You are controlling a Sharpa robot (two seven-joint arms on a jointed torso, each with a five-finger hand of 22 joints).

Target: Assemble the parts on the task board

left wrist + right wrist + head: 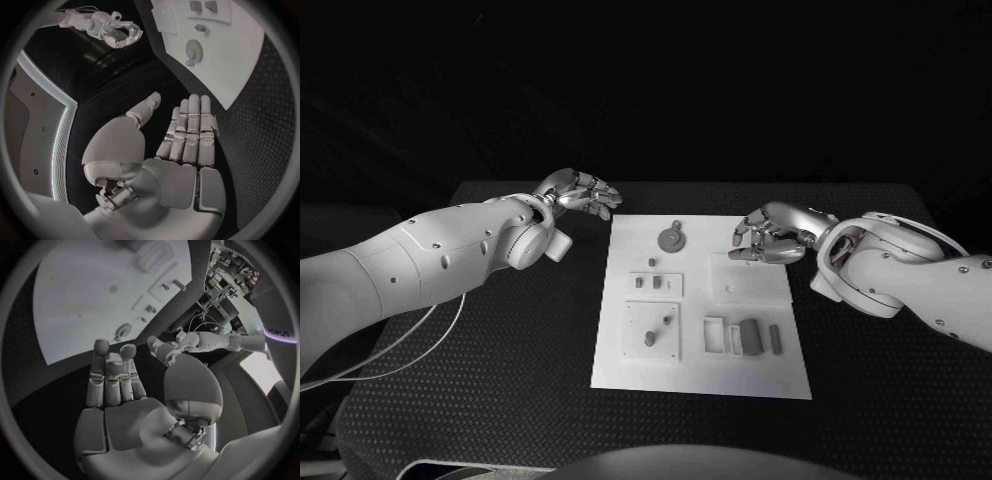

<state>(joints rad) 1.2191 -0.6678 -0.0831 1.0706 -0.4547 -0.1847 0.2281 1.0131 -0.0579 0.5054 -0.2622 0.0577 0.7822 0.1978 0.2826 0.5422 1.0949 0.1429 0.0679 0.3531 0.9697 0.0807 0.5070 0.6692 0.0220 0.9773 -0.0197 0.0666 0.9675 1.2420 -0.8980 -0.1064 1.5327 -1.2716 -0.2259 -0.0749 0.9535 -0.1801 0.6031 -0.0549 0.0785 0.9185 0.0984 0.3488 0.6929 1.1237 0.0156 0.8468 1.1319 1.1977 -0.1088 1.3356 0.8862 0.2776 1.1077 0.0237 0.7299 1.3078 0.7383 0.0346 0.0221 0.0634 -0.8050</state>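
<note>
Writing: a few pale letters show on a surface in the room in the right wrist view; too small to read. No marks readable on the board or parts.
Task board (769,375): white plate at the middle of the black table (473,400), long axis running from the near edge toward the far edge, slightly skewed.
Gear (672,238): grey round part lying flat near the board's far-left corner, a short stub pointing toward the far edge; also seen beyond the left fingers (193,50).
Small pegs (648,282): a few short grey pieces in a raised square, left half of the board, mid-length.
Slanted piece (655,332): grey, on the near-left square, long axis diagonal.
Bar parts (753,336): grey oblong pieces near the board's near-right part, long axes pointing near to far, side by side.
Left hand (583,192): released, fingers straight and together in its wrist view, thumb apart, holding nothing; off the board's far-left corner.
Right hand (776,233): released, fingers bent, grasping nothing; above the board's far-right corner.
</note>
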